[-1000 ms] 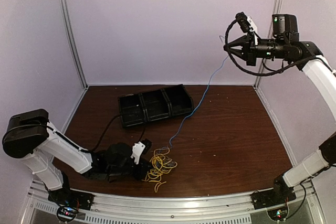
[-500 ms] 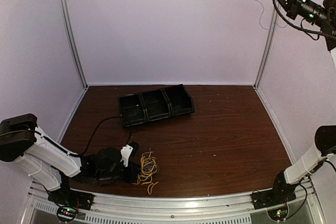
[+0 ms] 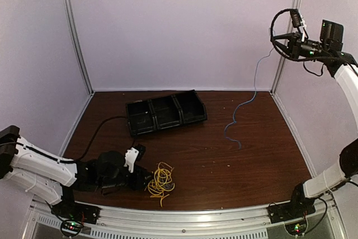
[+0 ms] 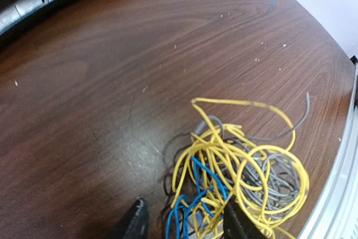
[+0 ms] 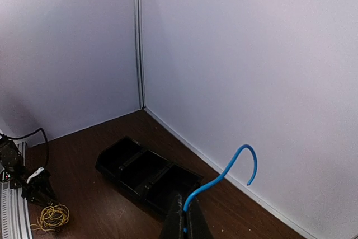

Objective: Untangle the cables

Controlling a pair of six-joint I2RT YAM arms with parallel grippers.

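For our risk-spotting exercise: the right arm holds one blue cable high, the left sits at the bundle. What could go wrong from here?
1. The right gripper pinches the blue cable near one end, only a short hook showing past its grip; it might slip out.
2. The bundle mixes yellow, blue and grey loops and lies close to the metal rail; with the left gripper open around its edge, a tug could drag it off.

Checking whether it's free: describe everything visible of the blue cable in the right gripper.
The thin blue cable is one flexible, plastic-looking strand, pinched near one end by the raised right gripper, its hooked tip curling beyond the grip. It hangs in loose waves; its lower end lies on the brown wooden table, apart from the yellow tangle.
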